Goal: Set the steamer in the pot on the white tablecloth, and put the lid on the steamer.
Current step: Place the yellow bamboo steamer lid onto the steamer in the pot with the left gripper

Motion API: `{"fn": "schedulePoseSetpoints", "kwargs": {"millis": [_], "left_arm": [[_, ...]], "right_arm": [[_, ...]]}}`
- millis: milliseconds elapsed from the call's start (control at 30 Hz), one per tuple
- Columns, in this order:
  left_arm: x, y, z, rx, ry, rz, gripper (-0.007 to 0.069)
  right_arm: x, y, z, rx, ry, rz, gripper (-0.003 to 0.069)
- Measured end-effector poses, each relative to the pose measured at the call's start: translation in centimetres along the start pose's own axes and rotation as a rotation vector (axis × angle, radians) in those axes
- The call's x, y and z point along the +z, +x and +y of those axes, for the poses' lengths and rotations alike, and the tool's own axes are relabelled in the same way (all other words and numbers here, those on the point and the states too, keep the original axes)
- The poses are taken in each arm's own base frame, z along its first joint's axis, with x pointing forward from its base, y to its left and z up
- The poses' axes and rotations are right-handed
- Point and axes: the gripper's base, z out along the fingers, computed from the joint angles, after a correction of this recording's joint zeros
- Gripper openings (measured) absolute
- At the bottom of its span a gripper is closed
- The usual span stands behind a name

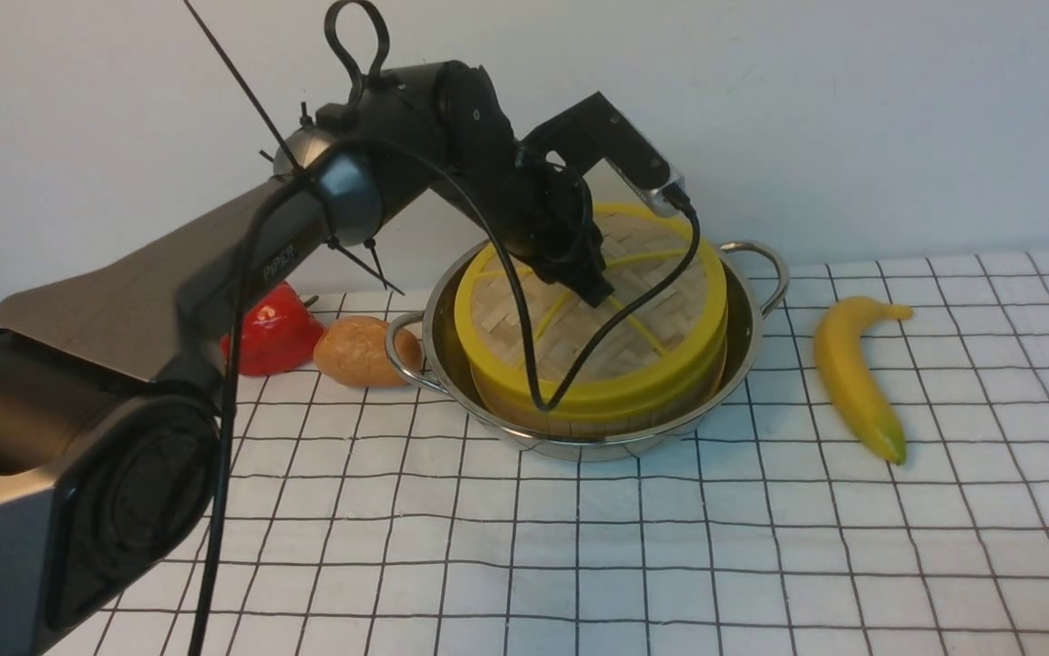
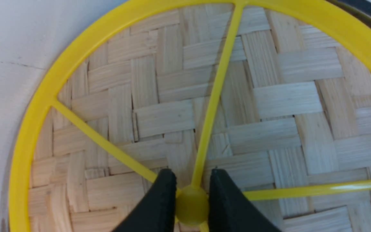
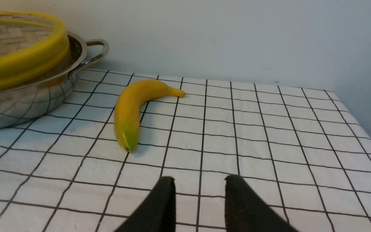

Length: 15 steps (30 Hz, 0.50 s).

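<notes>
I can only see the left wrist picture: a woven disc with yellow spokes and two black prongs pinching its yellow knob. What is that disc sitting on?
Observer: The lid rests on the steamer, which stands inside the pot.
Visitor: Is anything else on the table?
Observer: A banana lies on the white tablecloth to the pot's right, apart from it.
Visitor: Is there a second arm?
Observer: Yes. The right gripper is partly open, away from the banana, and holds nothing.
</notes>
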Motion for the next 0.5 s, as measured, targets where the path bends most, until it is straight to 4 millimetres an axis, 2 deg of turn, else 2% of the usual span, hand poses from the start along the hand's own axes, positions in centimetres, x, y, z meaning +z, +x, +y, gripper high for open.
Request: {"fn": "schedulePoseSetpoints", "kwargs": {"millis": [500], "left_arm": [[0.12, -0.02, -0.05, -0.001, 0.005, -0.007, 0.0143]], "right_arm": [[0.0, 0.0, 0.0, 0.0, 0.0, 0.0, 0.0243]]}}
